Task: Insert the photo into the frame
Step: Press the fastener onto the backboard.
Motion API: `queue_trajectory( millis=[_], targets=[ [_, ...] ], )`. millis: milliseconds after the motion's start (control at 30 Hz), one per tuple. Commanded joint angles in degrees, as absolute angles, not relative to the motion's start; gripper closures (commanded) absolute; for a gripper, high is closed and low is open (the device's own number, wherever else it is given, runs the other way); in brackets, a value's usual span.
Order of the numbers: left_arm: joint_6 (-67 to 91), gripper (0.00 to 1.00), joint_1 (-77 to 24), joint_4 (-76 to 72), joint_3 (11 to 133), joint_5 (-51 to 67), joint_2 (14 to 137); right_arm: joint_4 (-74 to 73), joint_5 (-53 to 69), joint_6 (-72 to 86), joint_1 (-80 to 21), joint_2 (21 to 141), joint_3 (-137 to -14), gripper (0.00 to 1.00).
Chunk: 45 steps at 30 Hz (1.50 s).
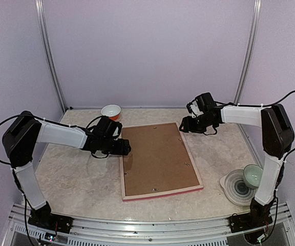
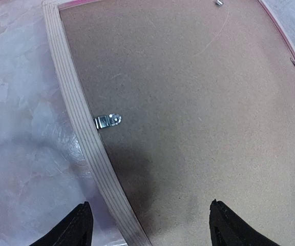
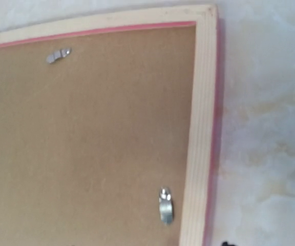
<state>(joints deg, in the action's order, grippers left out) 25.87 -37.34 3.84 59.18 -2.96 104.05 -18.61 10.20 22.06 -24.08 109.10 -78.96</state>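
Observation:
The frame point(image 1: 122, 180) lies face down in the middle of the table, its pale wooden back up and a pink edge showing. A brown backing board point(image 1: 157, 159) fills it, so the photo is hidden. My left gripper point(image 1: 126, 148) hovers over the frame's left rail point(image 2: 81, 123), open, one fingertip above the table and the other above the board point(image 2: 198, 113). My right gripper point(image 1: 185, 124) hangs near the frame's far right corner point(image 3: 204, 31). Only a sliver of a black fingertip point(image 3: 227, 243) shows in its wrist view. Small metal clips point(image 2: 108, 121) point(image 3: 166, 206) sit on the board's edges.
A white and orange bowl point(image 1: 111, 110) stands at the back, left of the frame. At the front right a pale green bowl point(image 1: 253, 175) rests on a ringed plate point(image 1: 235, 187). Walls close in the table at the back and on both sides.

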Motion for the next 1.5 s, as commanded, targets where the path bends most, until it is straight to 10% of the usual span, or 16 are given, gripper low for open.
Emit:
queue_trajectory(
  millis=[0,1467],
  targets=[
    [25.3,0.25,-37.8,0.5,56.5,-2.6,104.9,-21.6,9.7,20.9,-22.8,112.6,-81.1,0.41],
    [24.5,0.31,-33.5,-10.0,49.3,6.2,100.2,-16.8,13.4,17.5,-22.7,123.1,-84.8,0.66]
  ],
)
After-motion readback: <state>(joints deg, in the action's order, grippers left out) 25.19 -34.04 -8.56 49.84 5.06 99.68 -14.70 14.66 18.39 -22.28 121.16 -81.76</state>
